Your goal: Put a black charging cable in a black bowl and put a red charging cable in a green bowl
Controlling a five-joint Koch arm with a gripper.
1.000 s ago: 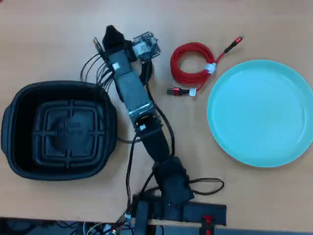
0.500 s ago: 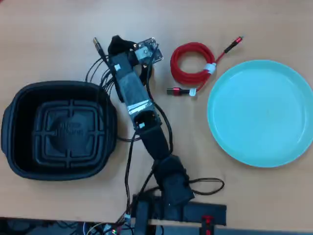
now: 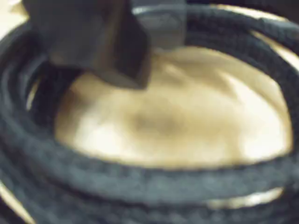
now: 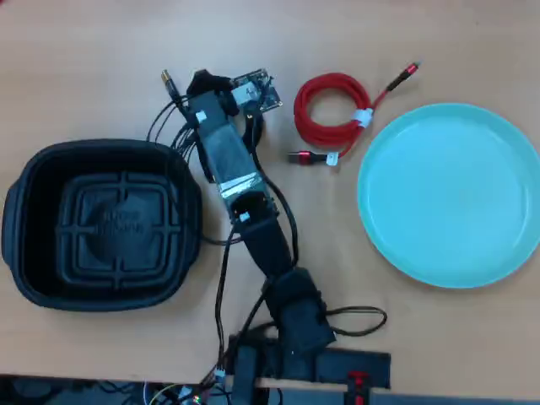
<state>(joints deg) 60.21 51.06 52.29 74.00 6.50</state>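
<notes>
One claw point(image 4: 202, 89) over black charging cable point(image 3: 140, 182) coil — grip state unclear.

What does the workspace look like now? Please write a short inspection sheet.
Surface: wooden table, bare around the things.
Job's things: black charging cable coiled on the table under the arm; black bowl and green bowl both empty; red charging cable coiled left of the green bowl in the overhead view.
Clutter: nothing seen.
Grippers: gripper down at the black coil; state unclear.
Cables: arm's own wires.
Surroundings: loose wires and electronics past the table edge by the arm's base.
</notes>
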